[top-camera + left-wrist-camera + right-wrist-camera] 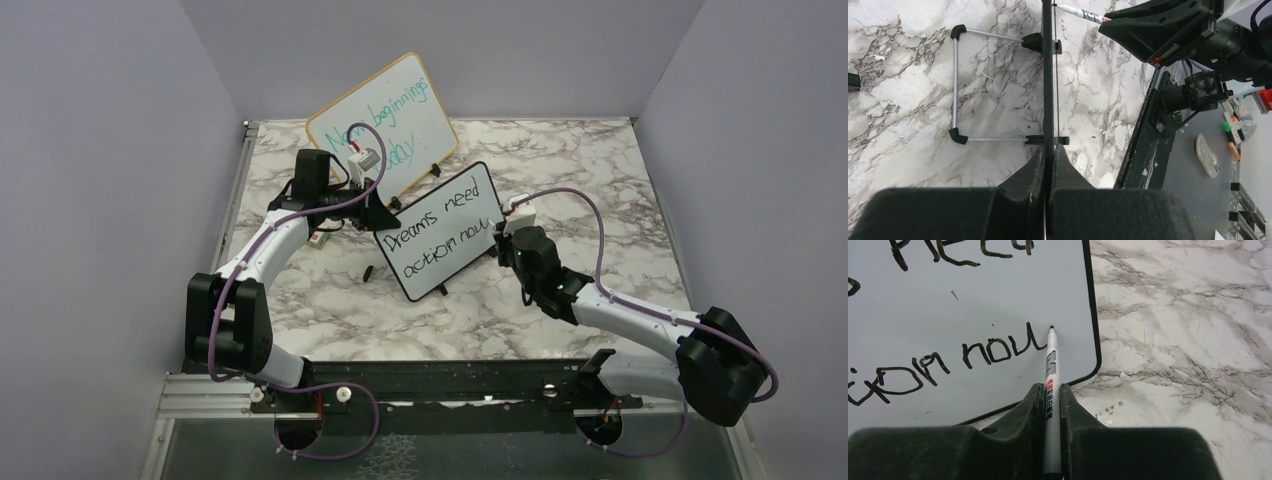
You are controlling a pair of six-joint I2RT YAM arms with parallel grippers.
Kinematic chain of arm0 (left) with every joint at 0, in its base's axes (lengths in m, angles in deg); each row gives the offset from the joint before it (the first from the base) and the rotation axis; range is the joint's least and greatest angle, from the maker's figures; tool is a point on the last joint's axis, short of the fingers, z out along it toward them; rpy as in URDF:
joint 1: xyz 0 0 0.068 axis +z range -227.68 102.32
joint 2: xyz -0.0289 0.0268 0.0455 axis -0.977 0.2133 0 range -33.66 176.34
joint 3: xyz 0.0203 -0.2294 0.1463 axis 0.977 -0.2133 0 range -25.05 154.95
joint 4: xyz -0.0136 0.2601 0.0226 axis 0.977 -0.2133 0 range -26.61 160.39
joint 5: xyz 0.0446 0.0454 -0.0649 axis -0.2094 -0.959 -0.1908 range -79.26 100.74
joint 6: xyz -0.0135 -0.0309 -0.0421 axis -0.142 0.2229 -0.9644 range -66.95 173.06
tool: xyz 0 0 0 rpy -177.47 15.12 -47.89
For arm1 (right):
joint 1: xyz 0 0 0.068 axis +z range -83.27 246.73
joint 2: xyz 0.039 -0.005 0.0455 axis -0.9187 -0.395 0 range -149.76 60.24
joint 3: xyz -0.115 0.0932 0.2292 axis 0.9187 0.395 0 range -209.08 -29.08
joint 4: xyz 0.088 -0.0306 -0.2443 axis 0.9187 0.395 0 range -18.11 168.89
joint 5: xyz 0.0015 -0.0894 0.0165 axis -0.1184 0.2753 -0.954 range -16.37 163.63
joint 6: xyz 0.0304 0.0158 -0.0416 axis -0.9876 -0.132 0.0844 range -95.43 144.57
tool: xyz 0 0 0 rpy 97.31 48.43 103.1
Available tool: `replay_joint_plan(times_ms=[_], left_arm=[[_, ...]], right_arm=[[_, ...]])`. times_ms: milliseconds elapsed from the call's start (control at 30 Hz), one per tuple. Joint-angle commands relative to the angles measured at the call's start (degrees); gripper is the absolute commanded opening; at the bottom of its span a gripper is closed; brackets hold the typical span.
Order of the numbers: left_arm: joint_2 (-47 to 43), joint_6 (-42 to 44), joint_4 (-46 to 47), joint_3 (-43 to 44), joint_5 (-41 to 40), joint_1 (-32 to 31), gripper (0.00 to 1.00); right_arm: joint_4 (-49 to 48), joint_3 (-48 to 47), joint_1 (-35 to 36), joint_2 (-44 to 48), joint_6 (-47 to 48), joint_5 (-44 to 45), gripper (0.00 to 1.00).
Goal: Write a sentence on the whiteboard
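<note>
The small black-framed rectangular whiteboard (442,232) stands on the grey-veined marble tabletop (560,170) between the two grippers, its long axis running from the left gripper (1050,160) up and across towards the right gripper (1050,392), and its written face turned towards the arm bases. The left gripper is clamped on the board's near short edge. From that wrist the board shows edge-on, reaching straight away from the fingers, with its grey wire stand (955,85) off to one side on the marble. The black handwritten sentence (993,351) reads "Dreams need" above "action now", the last letter looking more like a u. The right gripper is closed on a slim grey-and-white marker pen (1051,365), which points straight out ahead of its fingers. The pen's black tip meets the board just past that last letter, close to the frame's rounded lower corner.
</note>
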Motion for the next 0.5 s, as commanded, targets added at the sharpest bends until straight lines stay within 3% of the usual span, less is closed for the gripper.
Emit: replay_joint_plan(times_ms=[0,467], left_arm=[[1.25,1.65,-3.16,-0.09,-0.32,-0.24,0.0],[1.32,1.65,-3.18,-0.01,-1.79,-0.24,0.0]], right_arm=[[-3.72,-2.67,-0.47,-0.81,1.31,0.0,0.0],[0.03,-0.02,-0.73,3.84,-1.29,1.11,0.0]])
